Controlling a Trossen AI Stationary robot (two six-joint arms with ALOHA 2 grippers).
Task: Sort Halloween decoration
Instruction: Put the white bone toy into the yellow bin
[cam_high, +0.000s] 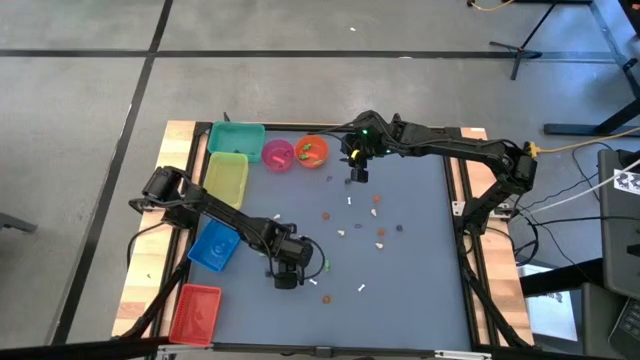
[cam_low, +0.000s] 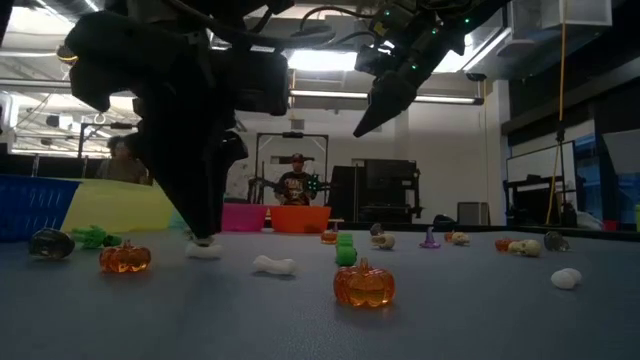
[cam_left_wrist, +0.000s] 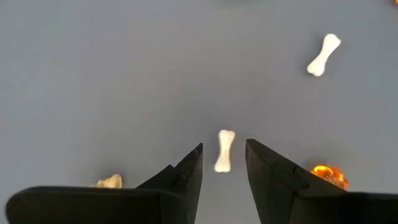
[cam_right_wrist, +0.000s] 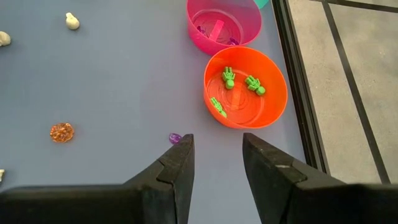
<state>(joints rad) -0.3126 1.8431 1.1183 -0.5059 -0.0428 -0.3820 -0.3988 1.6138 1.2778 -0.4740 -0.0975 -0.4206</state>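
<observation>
Left gripper (cam_left_wrist: 224, 177) is my working one: I have it low over the table (cam_high: 420, 290), jaws parted with a small white bone (cam_left_wrist: 224, 150) lying between the tips, untouched as far as I can tell. So the step in hand looks like a pick of that bone. Next I judge I need to settle the tips onto the table, close on the bone's shaft, then carry it to whichever bin takes white pieces; I cannot tell which that is. A second bone (cam_left_wrist: 323, 55) and an orange pumpkin (cam_left_wrist: 328, 175) lie near, so the closing must not sweep them.

My right gripper (cam_right_wrist: 216, 163) hangs empty, jaws apart, above the table just beside the orange bowl (cam_right_wrist: 273, 106), which holds three green figures (cam_right_wrist: 229, 77). Other trinkets lie scattered mid-table.
</observation>
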